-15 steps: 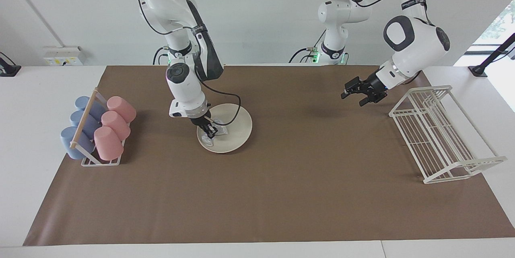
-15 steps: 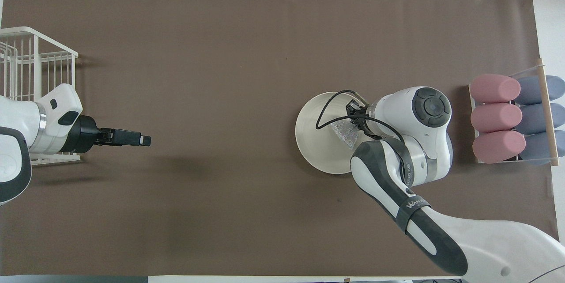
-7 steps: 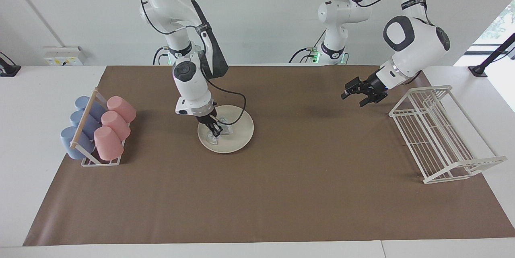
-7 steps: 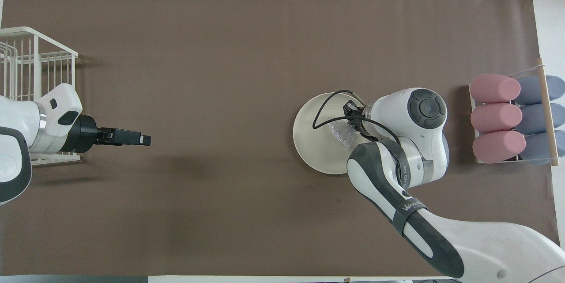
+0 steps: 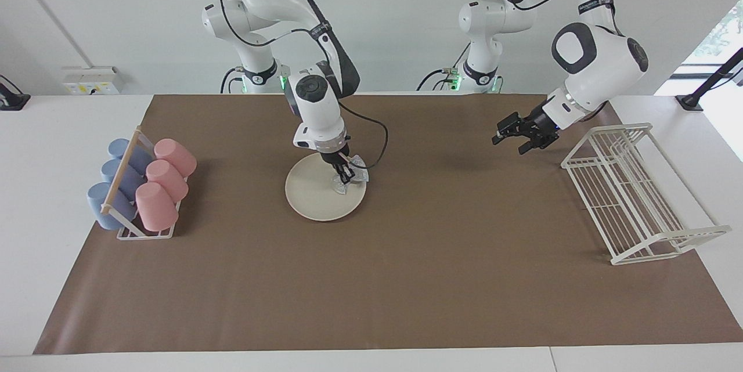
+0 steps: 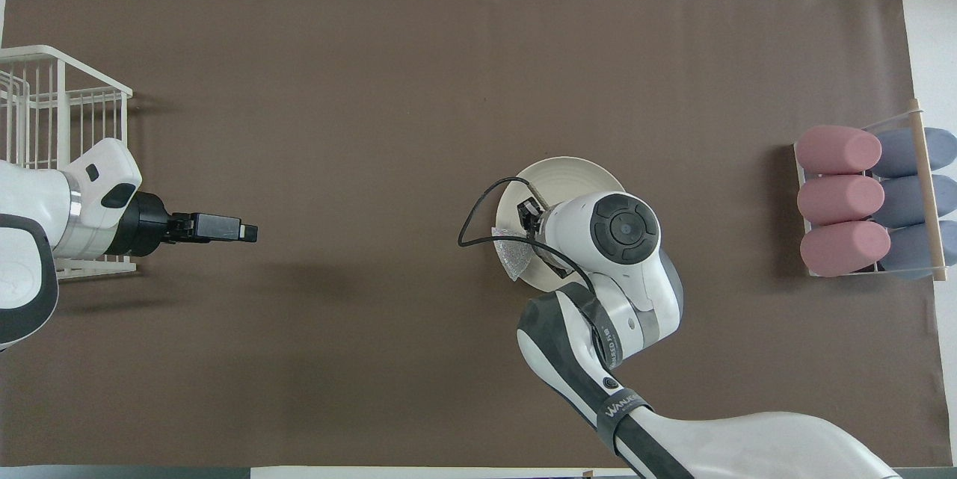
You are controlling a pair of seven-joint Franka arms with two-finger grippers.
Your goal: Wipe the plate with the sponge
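Facing view: a brown mat (image 5: 406,256) covers a white table (image 5: 52,128) against a white wall. 1 plate (image 5: 313,195) lies flat mid-mat. The right gripper (image 5: 345,177), clenched on 1 sponge (image 5: 355,169), holds it at the plate's rim toward the left arm's end. 1 white wire rack (image 5: 633,198) stands at that end; the left gripper (image 5: 520,135) waits beside it, jaws released.

Overhead view: 3 pink cups (image 6: 839,200) and 3 blue cups (image 6: 914,202) lie in a holder (image 6: 927,187) at the mat's other end.
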